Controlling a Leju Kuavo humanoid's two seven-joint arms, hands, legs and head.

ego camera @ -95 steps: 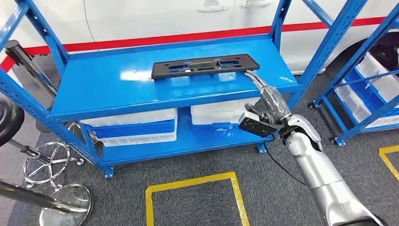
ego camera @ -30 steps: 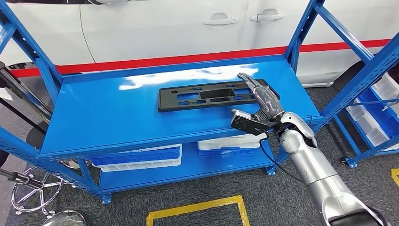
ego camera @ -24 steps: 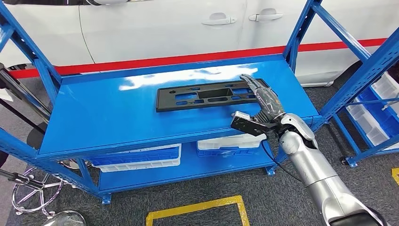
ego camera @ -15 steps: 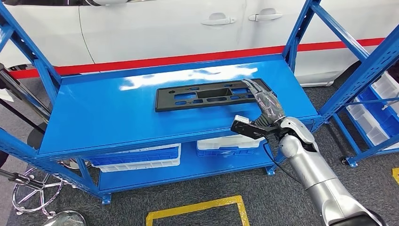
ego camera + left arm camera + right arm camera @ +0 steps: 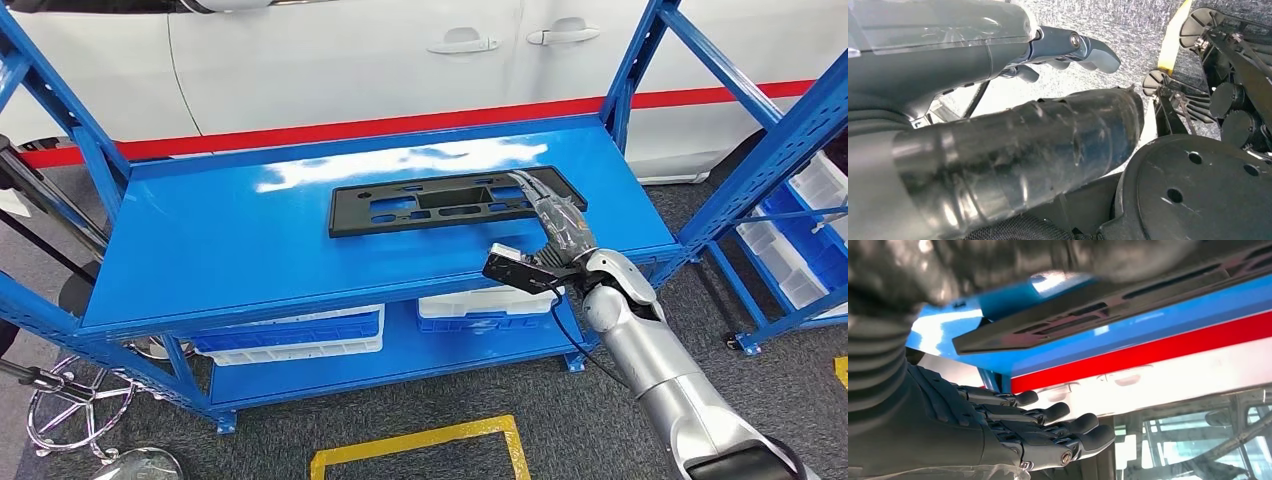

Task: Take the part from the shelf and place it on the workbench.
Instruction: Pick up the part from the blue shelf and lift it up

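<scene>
You have one black part (image 5: 450, 202) lying flat on the blue shelf (image 5: 220, 240), just left of your right hand (image 5: 556, 225); its straightened, spread fingers (image 5: 1048, 415) reach the part's right end, holding nothing.

Black part (image 5: 445, 201) on blue shelf (image 5: 230, 245)

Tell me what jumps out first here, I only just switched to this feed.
The long black plastic part lying flat on the top level of the bright blue shelf stands out most. The silver right arm reaches up to it, and the right hand is at the part's right end with its fingers stretched out straight; a grip cannot be confirmed. Behind the shelf is a white car with a red barrier belt in front of it.
</scene>
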